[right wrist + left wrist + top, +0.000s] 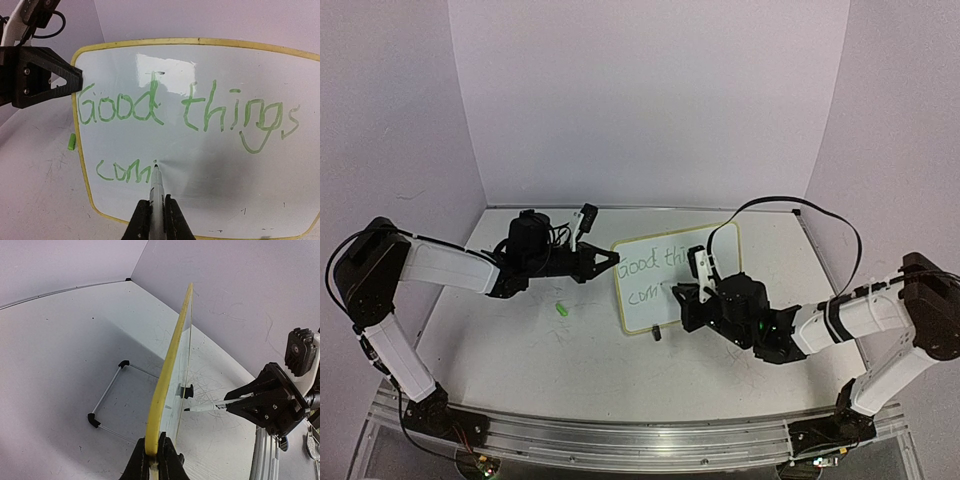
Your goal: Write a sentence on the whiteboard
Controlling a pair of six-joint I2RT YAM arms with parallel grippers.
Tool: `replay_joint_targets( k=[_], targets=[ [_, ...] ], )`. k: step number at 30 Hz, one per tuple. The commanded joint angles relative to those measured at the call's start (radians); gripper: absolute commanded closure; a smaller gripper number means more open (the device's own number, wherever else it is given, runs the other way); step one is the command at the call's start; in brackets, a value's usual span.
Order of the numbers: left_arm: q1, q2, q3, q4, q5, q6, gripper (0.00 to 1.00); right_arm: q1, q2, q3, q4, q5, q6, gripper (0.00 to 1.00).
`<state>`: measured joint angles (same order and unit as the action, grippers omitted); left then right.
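- Top external: the whiteboard (646, 314) stands tilted near the middle of the worktop (520, 350), between the two arms. The left fingers (607, 262) reach its left edge, and the right fingers (688, 297) sit in front of its lower half. The start of the sentence (645, 266) shows in green. A small green cap (560, 309) lies on the worktop to the left of the board, apart from it.
- Left wrist: the left fingers (144, 459) are pinched on the yellow rim of the whiteboard (172, 357), seen edge-on. The wire stand (107, 400) reaches out behind it. On the far side the marker (205, 408) meets the board face.
- Right wrist: the right fingers (144, 220) are pressed onto the marker (156, 189), its tip touching the board. The sentence (185, 112) reads "Good things" above "comi", so "ng." is left to write.
- Risk, as I judge it: the board is gripped at one edge only, so firm pen pressure could swing or tip it back and skew the strokes. Too light a touch would break the line. The marker might also slip in its narrow grip, or the right fingers might smear fresh ink when moving rightward.
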<state>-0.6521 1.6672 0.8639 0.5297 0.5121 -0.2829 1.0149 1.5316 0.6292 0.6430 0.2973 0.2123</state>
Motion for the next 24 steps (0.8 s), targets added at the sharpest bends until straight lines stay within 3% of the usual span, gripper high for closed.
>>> replay_joint_targets(
  k=[1,24],
  targets=[
    [0.006,-0.023,0.032,-0.014,-0.057,0.067,1.0,-0.005,0.019,0.017,0.024,-0.006,0.01,1.0],
    [0.006,-0.013,0.042,-0.016,-0.049,0.067,1.0,-0.005,0.047,0.043,0.024,0.039,-0.007,1.0]
  ],
)
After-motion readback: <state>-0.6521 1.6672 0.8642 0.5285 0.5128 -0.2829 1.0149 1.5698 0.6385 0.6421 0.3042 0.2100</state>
